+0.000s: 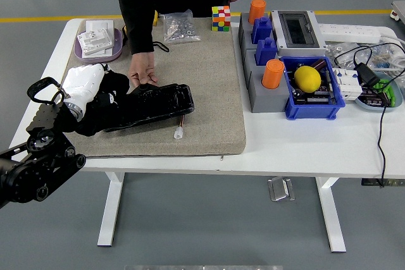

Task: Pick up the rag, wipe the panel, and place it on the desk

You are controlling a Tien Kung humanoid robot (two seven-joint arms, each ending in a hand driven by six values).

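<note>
While a person's hand (142,71) steadies the panel (152,103), the left hand (85,90) grips the rag (95,118).

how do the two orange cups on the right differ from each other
The far orange cup sits at the table's back edge, on the grey block beside the rubik's cube; the near orange cup sits closer to the robot, left of the blue bin. The far one leans slightly; the near one looks upright. Both are plain orange and similar in shape.

Lab, yellow floor line (57,19), parts bin (313,90)
</note>
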